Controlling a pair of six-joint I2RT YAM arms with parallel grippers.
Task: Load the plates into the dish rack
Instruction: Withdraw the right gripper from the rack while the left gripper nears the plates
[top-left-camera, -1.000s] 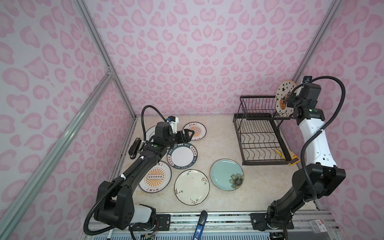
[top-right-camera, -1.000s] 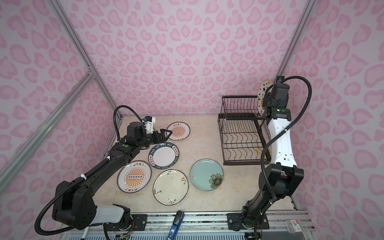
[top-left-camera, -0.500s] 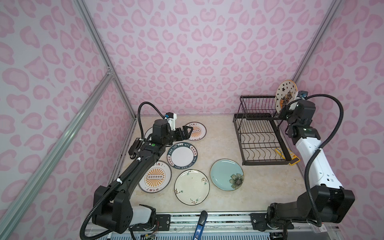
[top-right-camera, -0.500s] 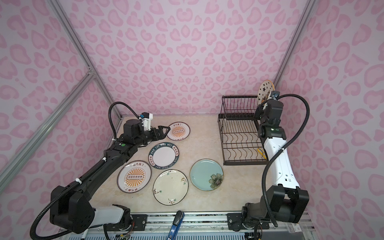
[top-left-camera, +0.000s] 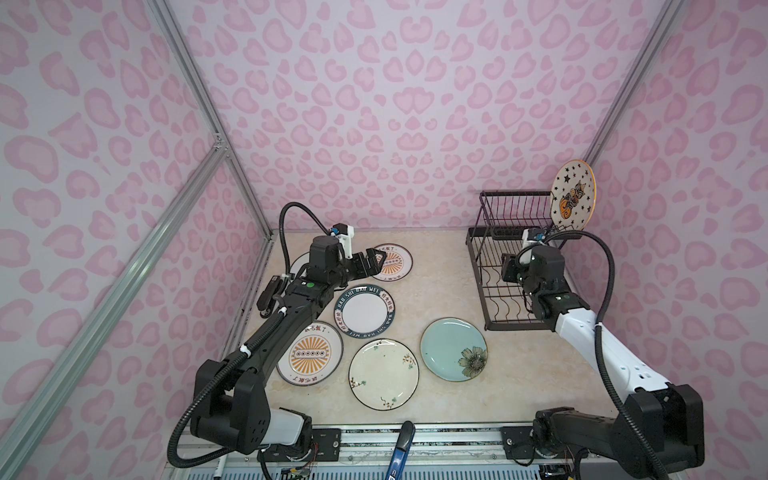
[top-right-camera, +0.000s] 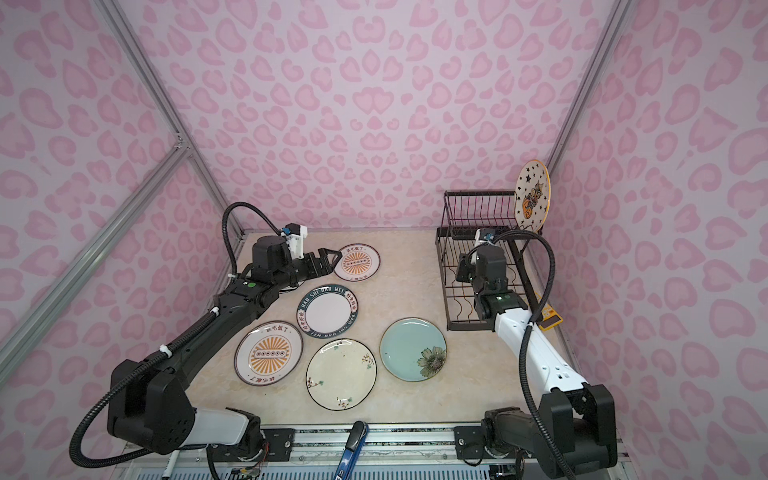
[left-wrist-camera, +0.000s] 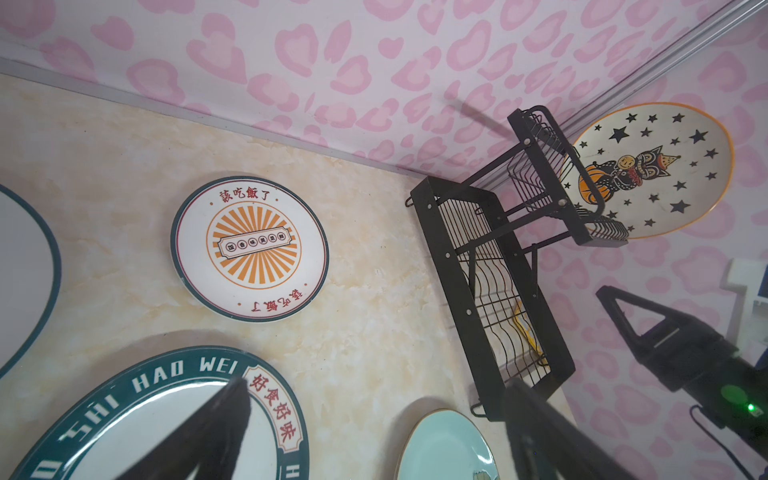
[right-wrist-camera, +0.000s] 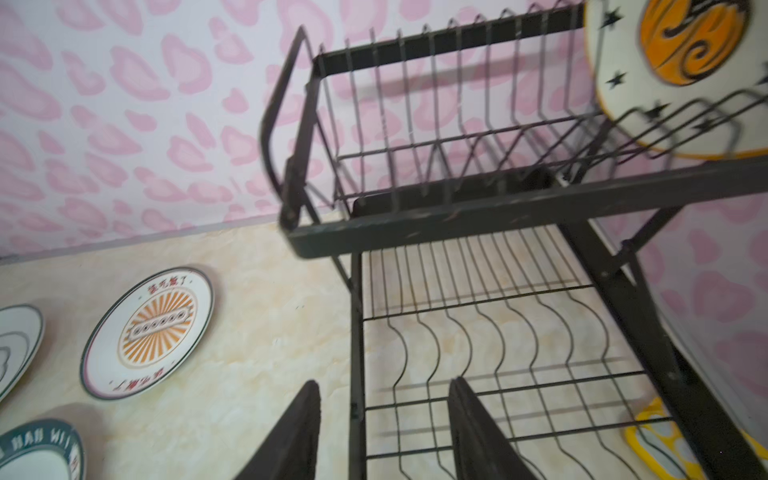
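The starry orange-rimmed plate (top-left-camera: 572, 195) (right-wrist-camera: 681, 75) stands upright in the upper tier of the black wire dish rack (top-left-camera: 515, 193). Flat on the table lie two orange-sunburst plates (top-left-camera: 392, 262) (top-left-camera: 311, 353), a dark-rimmed lettered plate (top-left-camera: 365, 311), a cream sprigged plate (top-left-camera: 383, 374) and a pale blue flowered plate (top-left-camera: 454, 349). A white plate (top-left-camera: 299, 264) is mostly hidden under my left arm. My left gripper (top-left-camera: 374, 262) (left-wrist-camera: 376, 390) hovers wide open at the far sunburst plate's left edge. My right gripper (top-left-camera: 509, 270) (right-wrist-camera: 384, 384) is open and empty, high over the rack's lower tier.
Pink patterned walls close in on the left, back and right. A yellow tag (top-right-camera: 548, 318) lies beside the rack's right foot. A blue-handled tool (top-left-camera: 401, 449) rests on the front rail. A black object (top-left-camera: 268, 295) lies at the table's left edge.
My right gripper has let go of the starry plate and dropped from the upper tier to high over the lower tier. The plate stays standing in the rack. The left arm has hardly moved.
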